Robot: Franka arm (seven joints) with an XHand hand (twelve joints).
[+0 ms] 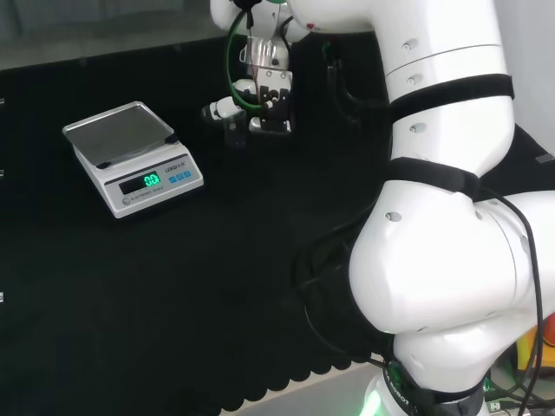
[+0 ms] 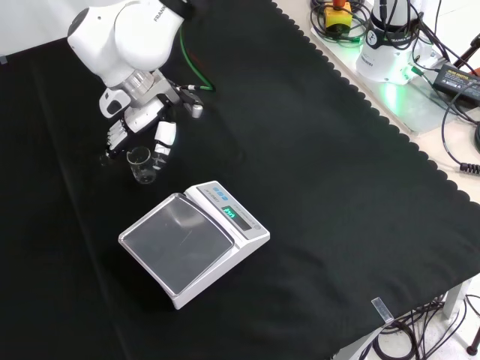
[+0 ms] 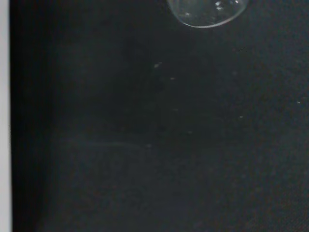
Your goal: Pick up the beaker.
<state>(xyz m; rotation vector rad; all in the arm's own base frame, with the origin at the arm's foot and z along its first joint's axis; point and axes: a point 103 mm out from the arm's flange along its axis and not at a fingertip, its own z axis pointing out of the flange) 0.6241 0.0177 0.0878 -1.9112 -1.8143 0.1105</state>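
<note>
Covering most of the bench, the black cloth [image 2: 315, 195] is carrying the scale and the beaker, and the white arm [image 1: 451, 260] is reaching across it toward the far side in the head view. Sitting on the cloth well clear of the fingers, nearer the camera in the front view, the scale [image 2: 193, 241] is showing a bare steel pan and a lit green display. Hanging low over the cloth, the hand [image 2: 139, 127] is pointing its black and white fingers [image 2: 163, 141] downward, and they are standing relaxed and apart, closing on nothing. Standing upright just below the fingertips in the front view, the small clear beaker [image 2: 142, 165] is resting on the cloth between the hand and the scale; it is looking empty, though its glass is hard to read. Whether a fingertip is touching its rim cannot be told. In the wrist view, the beaker's rounded glass [image 3: 207, 12] is showing against the dark cloth.
</note>
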